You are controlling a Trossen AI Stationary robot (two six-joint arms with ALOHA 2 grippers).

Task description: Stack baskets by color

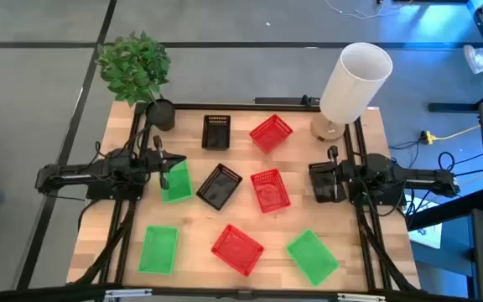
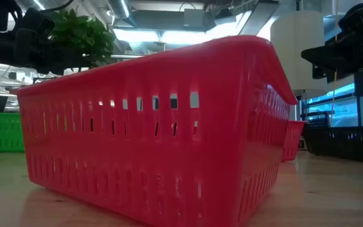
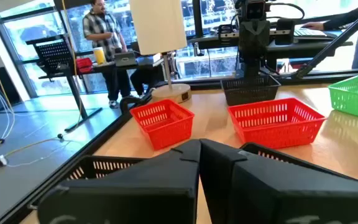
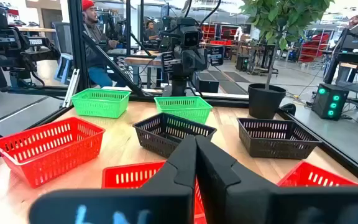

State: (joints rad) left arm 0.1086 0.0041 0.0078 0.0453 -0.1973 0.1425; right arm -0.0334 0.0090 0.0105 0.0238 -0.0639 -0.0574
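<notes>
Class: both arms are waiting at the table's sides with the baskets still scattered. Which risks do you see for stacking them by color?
1. The green basket lies under the shut left gripper, so a descent may knock it aside.
2. A black basket and a red basket lie close together; grasping one may shove the other.
3. The lamp stands near the right gripper.

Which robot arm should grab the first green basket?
Probably the left. The left gripper, shut, hovers right at a green basket, with another green basket on its side. The right gripper, also shut, sits nearer a black basket.
</notes>
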